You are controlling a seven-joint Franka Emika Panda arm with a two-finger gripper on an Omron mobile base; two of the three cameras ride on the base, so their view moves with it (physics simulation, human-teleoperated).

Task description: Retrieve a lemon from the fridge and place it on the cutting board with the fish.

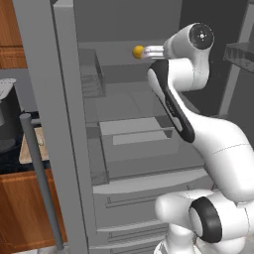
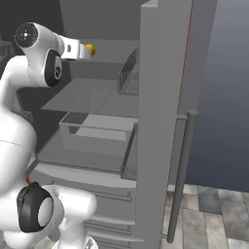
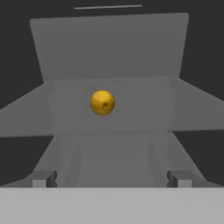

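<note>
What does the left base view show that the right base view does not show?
Left base view alone: the cutting board on a counter beside the fridge, and wooden cabinets. Right base view alone: a tiled floor past the right door. Both: the open fridge, the lemon on an upper shelf, and the gripper close to it.

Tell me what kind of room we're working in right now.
A kitchen, most likely: an open fridge with grey shelves and drawers holds a lemon, and wooden cabinets with a cutting board on the counter stand beside it.
</note>
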